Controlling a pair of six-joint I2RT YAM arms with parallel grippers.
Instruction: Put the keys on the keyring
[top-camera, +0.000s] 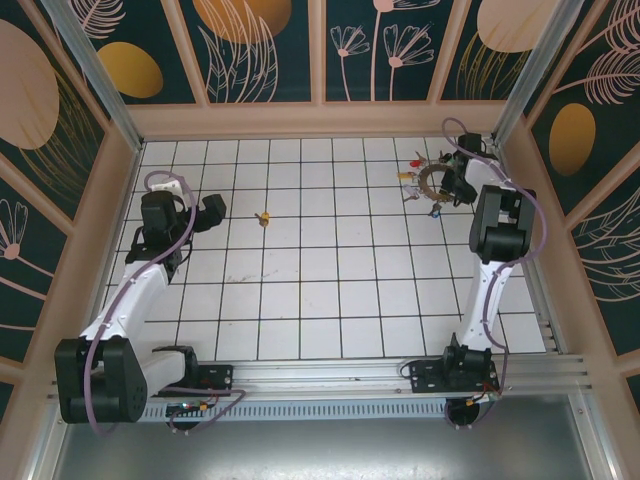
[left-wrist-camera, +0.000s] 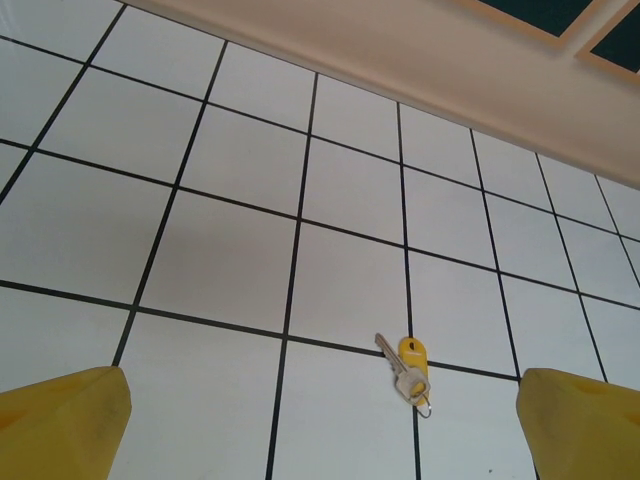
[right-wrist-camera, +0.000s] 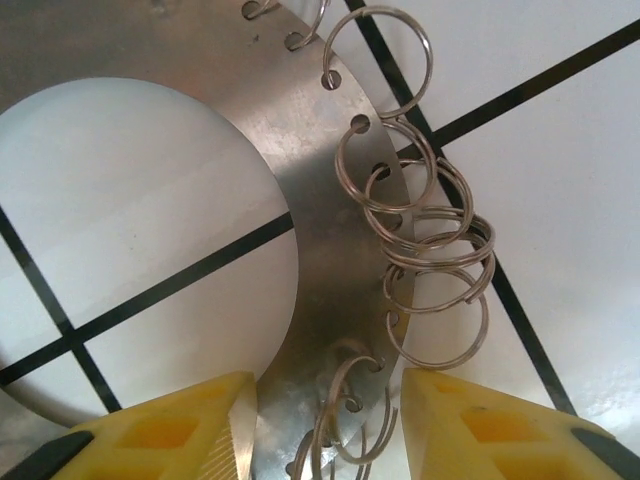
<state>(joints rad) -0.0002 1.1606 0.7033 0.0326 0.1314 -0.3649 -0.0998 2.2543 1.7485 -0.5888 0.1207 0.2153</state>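
In the top view, the left gripper (top-camera: 215, 207) hangs at upper left. A yellow key (top-camera: 265, 217) lies just to its right on the tiled surface (top-camera: 320, 300). At upper right sits the keyring (top-camera: 430, 182), with other keys (top-camera: 405, 176) along its rim and the right gripper (top-camera: 458, 184) over it.

In the left wrist view, the jaws are spread wide, and the yellow key lies low, right of centre.

In the right wrist view, the jaws are spread either side of the keyring's flat metal band. Small wire rings (right-wrist-camera: 435, 255) hang from its holes.
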